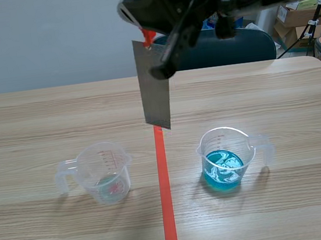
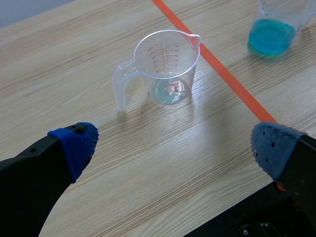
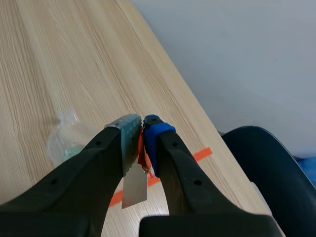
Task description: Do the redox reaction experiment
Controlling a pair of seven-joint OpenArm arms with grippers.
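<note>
Left tool [image 2: 175, 148]: standing wide apart over the bench [image 2: 74, 59], nothing between its blue dotted pads [image 2: 76, 143]. It is hovering near the robot's edge, short of the clear beaker.

Clear beaker [image 1: 105, 173]: standing upright on the bench, left of the orange-red tape line [image 1: 166, 201]. Its handle is pointing left and its spout toward the line. Red graduations are showing on the wall. A thin layer of nearly colourless liquid is lying in the bottom, seen best in the left wrist view [image 2: 165, 69].

Grey metal plate [image 1: 154, 85]: hanging on end over the tape line, slightly tilted, between the two beakers and a little farther back. It is touching neither beaker. The right arm is crossing the top of the scene view, and the right tool [image 3: 143, 129] is gripping the plate [image 3: 134, 187] by something attached at its upper end, fingers pressed close together. A scrap of orange-red is showing at the pinch; what it is cannot be told.

Blue beaker [image 1: 227, 158]: standing upright right of the line, handle pointing right, holding blue liquid with pale swirls on top.

Behind the bench, a dark chair back [image 1: 251, 47] is standing, with cardboard boxes [image 1: 297, 15] at far right.
</note>
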